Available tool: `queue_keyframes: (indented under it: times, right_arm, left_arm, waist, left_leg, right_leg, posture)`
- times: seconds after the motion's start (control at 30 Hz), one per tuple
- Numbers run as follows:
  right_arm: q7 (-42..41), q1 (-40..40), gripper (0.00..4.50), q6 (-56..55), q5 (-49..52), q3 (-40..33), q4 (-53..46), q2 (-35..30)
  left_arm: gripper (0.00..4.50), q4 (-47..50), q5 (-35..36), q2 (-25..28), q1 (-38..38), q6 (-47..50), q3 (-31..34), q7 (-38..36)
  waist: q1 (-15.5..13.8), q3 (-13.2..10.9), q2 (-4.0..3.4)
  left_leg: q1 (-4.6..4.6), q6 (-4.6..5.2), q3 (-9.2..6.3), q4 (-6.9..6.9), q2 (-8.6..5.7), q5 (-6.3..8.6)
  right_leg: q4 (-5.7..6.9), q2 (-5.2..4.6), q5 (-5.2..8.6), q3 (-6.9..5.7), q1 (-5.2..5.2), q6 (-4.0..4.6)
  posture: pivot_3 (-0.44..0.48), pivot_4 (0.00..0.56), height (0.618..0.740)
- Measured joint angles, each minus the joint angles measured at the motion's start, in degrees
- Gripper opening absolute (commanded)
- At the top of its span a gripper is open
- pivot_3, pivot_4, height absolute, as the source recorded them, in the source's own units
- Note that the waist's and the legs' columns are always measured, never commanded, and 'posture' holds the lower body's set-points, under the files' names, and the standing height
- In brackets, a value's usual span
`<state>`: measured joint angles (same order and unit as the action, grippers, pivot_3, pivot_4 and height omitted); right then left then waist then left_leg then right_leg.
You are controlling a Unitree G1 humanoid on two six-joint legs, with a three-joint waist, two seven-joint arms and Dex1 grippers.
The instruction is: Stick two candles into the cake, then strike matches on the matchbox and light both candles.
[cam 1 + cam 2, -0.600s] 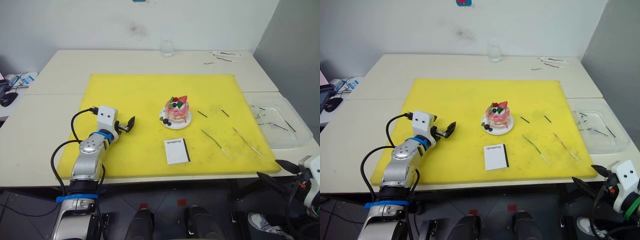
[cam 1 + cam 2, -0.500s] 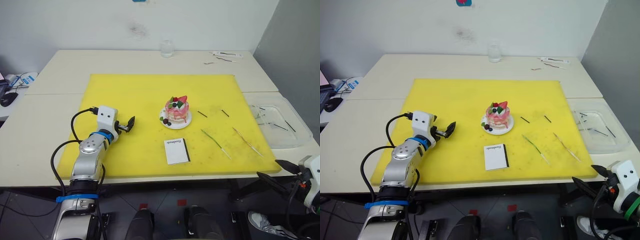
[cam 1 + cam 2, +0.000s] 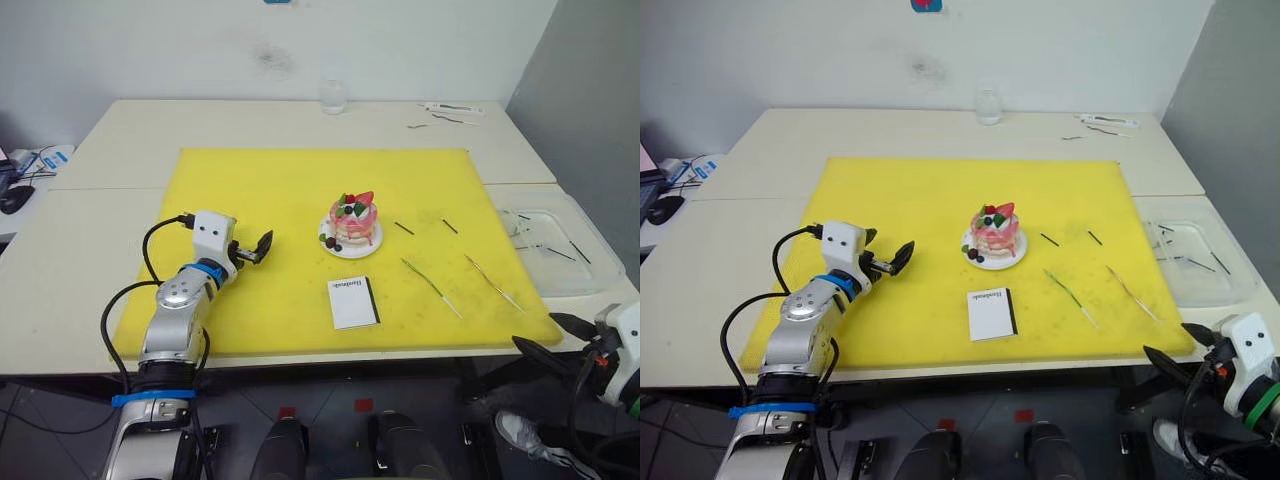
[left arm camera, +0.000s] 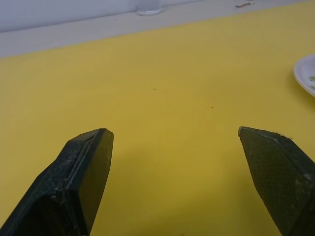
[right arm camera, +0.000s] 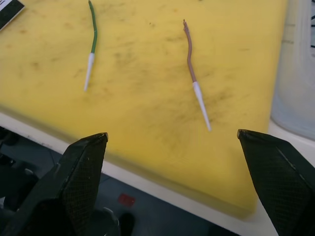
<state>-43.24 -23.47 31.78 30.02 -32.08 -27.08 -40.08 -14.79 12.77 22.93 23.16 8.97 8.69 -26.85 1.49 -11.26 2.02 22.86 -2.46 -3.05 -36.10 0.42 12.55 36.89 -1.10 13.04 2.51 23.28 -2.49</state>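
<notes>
Flanking cake (image 3: pixel 353 222): matchbox (image 3: pixel 354 302) | candles (image 3: pixel 432 287) | tray (image 3: pixel 560 250) beyond

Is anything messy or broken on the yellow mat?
Nothing looks broken or spilled. The cake stands upright on its plate and the matchbox lies flat. The two candles lie on the yellow mat, both a bit bent, not stuck in the cake yet.

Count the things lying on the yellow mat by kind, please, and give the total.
Candles: 2, one green and one brown.
Matches: 2, and.
Cake on its plate: 1.
Matchbox: 1.
Total: 6.
</notes>
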Motion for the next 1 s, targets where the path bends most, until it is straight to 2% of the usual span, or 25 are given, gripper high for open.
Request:
queue_keyframes:
  times: [0.1,0.2,0.3,0.4,0.53,0.57,0.63,0.73,1.0]
  right_arm:
    - [0.0,0.9,4.43,0.0,-0.5,1.1,0.7,-0.1]
    - [-0.1,2.0,4.43,-0.1,-1.3,2.0,1.7,-0.2]
    - [-0.2,4.4,4.43,-0.1,-1.8,3.1,3.8,-0.8]
    - [-0.1,7.6,4.43,-0.1,-2.4,5.1,6.1,-1.8]
    - [0.6,10.3,4.43,0.2,-4.0,7.0,9.7,-2.3]
    - [0.9,10.7,4.27,0.3,-4.2,7.2,10.4,-2.3]
    - [1.2,11.0,3.85,0.3,-4.4,7.6,11.7,-2.3]
    - [1.9,11.2,2.83,0.0,-5.6,8.2,12.9,-2.3]
    - [1.2,13.4,2.83,-0.1,-6.3,9.5,14.9,-2.6]
  left_arm:
    - [4.5,3.2,2.5,1.7,-0.5,2.6,0.7,-2.9]
    - [4.5,9.9,7.1,5.6,-1.7,8.3,0.0,-10.1]
    - [4.5,19.8,12.8,12.3,-1.7,16.6,-4.5,-20.4]
    - [4.5,27.5,16.3,15.3,0.8,22.1,-10.2,-28.0]
    - [4.5,31.9,17.7,14.9,6.0,24.4,-17.4,-34.1]
    - [4.5,32.3,17.6,14.3,6.9,24.3,-18.0,-34.5]
    - [4.5,32.2,17.7,11.9,8.3,24.3,-18.3,-34.6]
    - [4.5,32.1,18.1,9.5,9.2,24.3,-18.9,-35.0]
    - [4.5,30.1,16.1,8.0,10.5,22.7,-22.6,-36.6]
  waist:
    - [0.0,0.0,0.0]
    - [0.0,0.0,0.0]
    - [0.1,0.0,0.0]
    - [0.0,0.0,-0.04]
    - [0.1,0.0,-0.05]
    - [0.1,0.0,-0.05]
    - [0.1,0.0,-0.05]
    - [0.3,0.0,-0.05]
    - [0.3,0.0,-0.06]
  left_leg:
    - [0.01,0.0,0.02,0.0,0.03,0.0]
    - [0.03,0.0,0.05,0.01,0.04,0.0]
    - [0.04,0.0,0.07,0.0,0.05,0.0]
    - [0.04,0.0,0.13,-0.02,0.05,0.0]
    - [0.04,0.01,0.15,-0.02,0.06,0.0]
    - [0.05,0.01,0.15,-0.01,0.06,0.0]
    - [0.06,0.01,0.15,0.0,0.06,0.0]
    - [0.06,0.01,0.16,0.0,0.08,0.0]
    - [0.02,0.02,0.16,-0.06,0.09,-0.01]
  right_leg:
    - [0.0,0.01,0.0,-0.01,0.0,0.01]
    - [-0.02,0.0,0.01,0.01,0.01,0.03]
    - [-0.02,-0.02,0.03,0.02,0.01,0.05]
    - [-0.01,-0.03,0.03,0.0,-0.01,0.06]
    - [-0.01,0.01,0.04,0.0,-0.01,0.08]
    - [-0.01,0.01,0.05,0.0,-0.01,0.08]
    - [-0.02,0.02,0.06,0.0,-0.01,0.08]
    - [-0.01,0.05,0.05,0.01,0.0,0.07]
    - [0.04,0.06,0.05,0.04,-0.01,0.07]
  posture:
    - [0.0,0.15,0.74]
    - [0.0,0.15,0.74]
    - [0.0,0.15,0.74]
    - [0.0,0.15,0.74]
    - [0.0,0.15,0.74]
    - [0.0,0.15,0.74]
    - [0.0,0.15,0.74]
    - [0.0,0.15,0.74]
    - [0.0,0.15,0.74]
